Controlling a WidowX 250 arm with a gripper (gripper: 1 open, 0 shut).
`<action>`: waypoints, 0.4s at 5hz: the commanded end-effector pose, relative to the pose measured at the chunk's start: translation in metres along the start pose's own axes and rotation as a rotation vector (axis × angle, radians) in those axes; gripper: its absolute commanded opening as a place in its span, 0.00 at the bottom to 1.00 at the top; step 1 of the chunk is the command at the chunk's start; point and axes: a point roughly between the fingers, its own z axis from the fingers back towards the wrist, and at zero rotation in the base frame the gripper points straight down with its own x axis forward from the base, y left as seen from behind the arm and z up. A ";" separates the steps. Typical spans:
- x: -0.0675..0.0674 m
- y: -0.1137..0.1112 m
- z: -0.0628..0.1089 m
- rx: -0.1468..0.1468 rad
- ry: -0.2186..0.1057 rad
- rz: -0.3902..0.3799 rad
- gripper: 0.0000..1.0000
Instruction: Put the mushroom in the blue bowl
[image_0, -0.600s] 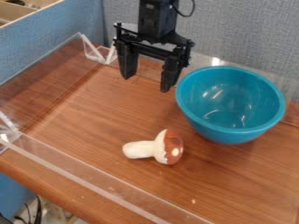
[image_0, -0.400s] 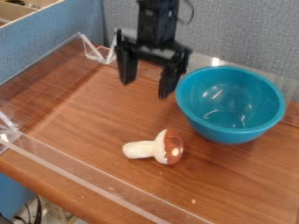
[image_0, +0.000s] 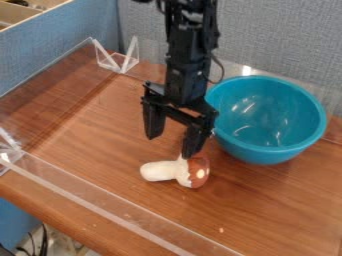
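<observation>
Deep, round, glossy teal-blue plastic bowl (image_0: 270, 119) at right on brown wooden table (image_0: 114, 125). Black two-fingered gripper (image_0: 175, 135) with fingers spread, just behind the mushroom. Small toy mushroom (image_0: 177, 171) with rounded orange-brown, pale-spotted cap and cream-white stem, lying sideways on wood, outside and in front of bowl, cap rightward.

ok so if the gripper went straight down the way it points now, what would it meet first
Most likely the mushroom, just below its open fingers, or the wooden tabletop beside it; depth is hard to judge.
</observation>
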 end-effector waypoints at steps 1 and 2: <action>0.018 -0.001 0.005 0.014 -0.049 -0.067 1.00; 0.019 -0.012 0.005 0.012 -0.049 -0.065 1.00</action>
